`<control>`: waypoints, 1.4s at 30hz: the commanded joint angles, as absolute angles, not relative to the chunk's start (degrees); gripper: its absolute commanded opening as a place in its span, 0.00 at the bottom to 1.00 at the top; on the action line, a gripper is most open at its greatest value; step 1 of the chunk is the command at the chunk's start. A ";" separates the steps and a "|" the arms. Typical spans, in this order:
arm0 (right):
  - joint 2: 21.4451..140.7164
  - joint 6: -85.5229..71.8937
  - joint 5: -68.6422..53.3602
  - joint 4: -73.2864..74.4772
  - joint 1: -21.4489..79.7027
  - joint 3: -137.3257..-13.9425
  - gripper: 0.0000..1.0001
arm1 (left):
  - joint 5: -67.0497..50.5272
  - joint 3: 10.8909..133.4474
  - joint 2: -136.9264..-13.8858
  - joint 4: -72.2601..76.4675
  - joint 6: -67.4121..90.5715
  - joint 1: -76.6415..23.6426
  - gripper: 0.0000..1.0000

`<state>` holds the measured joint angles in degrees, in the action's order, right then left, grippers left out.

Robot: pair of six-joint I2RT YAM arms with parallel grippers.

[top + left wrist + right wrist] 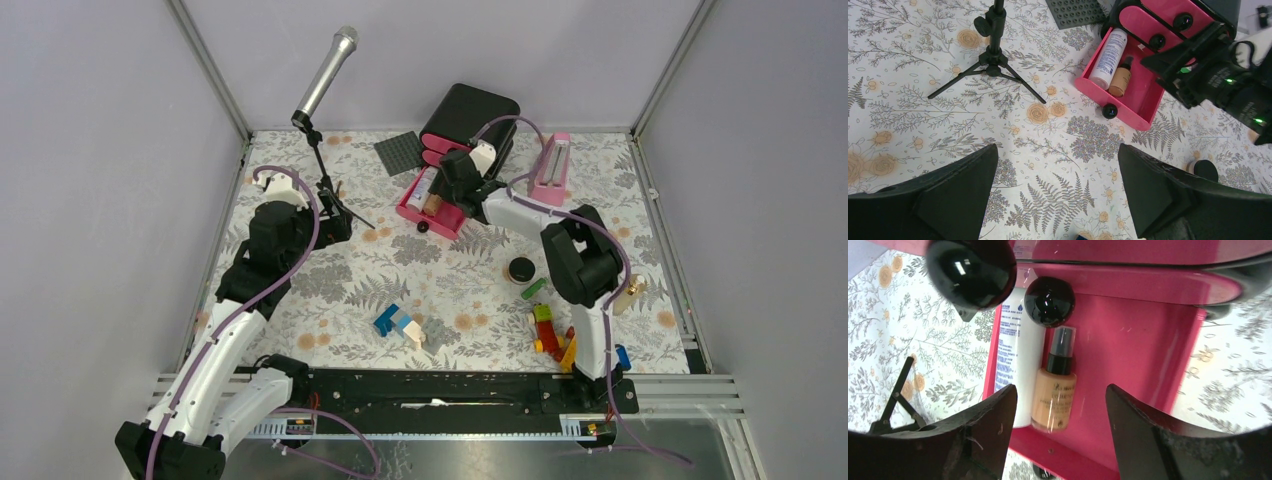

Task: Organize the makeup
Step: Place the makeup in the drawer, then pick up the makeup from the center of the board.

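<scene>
A: Position of white tube (1109,57) and peach bottle (1121,80)?
B: Both lie flat, side by side, inside the open pink drawer (1143,97). Round black compact (521,269) rests well apart on the table (450,290)

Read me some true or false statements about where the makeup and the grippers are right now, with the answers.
1. The tube and bottle lie side by side in the open drawer. True.
2. The right gripper is shut on the bottle. False: it is open above the drawer, holding nothing.
3. The compact sits on the table, outside the drawer. True.
4. The left gripper holds the stand. False: it is open and empty, apart from the stand.
</scene>
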<state>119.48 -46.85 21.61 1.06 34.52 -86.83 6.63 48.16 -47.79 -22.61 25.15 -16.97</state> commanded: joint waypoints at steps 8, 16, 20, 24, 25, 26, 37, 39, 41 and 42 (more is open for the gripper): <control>91.05 -33.01 25.11 3.78 33.90 -65.43 0.80 | 6.26 48.14 -47.46 -19.95 25.39 -16.70 0.99; 83.76 -34.67 12.56 23.27 21.88 -56.75 1.00 | 6.06 48.10 -47.53 -19.95 25.42 -16.68 0.99; 84.32 -32.50 10.62 27.69 20.84 -55.90 1.00 | 6.06 48.16 -47.68 -19.95 25.40 -16.61 0.99; 87.02 -31.58 7.83 28.10 20.83 -55.90 1.00 | 5.98 48.18 -47.89 -19.95 25.43 -16.51 0.99; 87.88 -31.37 7.56 28.17 20.83 -55.96 1.00 | 5.93 48.16 -47.90 -19.95 25.48 -16.52 0.99; 88.72 -31.12 7.27 28.16 20.87 -56.10 1.00 | 5.89 48.16 -47.98 -19.97 25.49 -16.45 0.99; 95.20 -30.45 6.71 27.58 20.83 -56.90 1.00 | 5.80 48.16 -47.98 -19.86 25.49 -16.31 0.99; 95.40 -30.34 7.99 27.82 20.83 -57.10 0.97 | 5.76 48.16 -47.94 -19.89 25.49 -16.34 0.99; 95.32 -30.13 8.90 28.08 20.83 -57.34 0.90 | 5.71 48.16 -47.98 -19.86 25.49 -16.35 0.99; 95.36 -30.02 9.03 28.12 20.87 -57.39 0.86 | 5.71 48.16 -47.99 -19.86 25.49 -16.30 0.99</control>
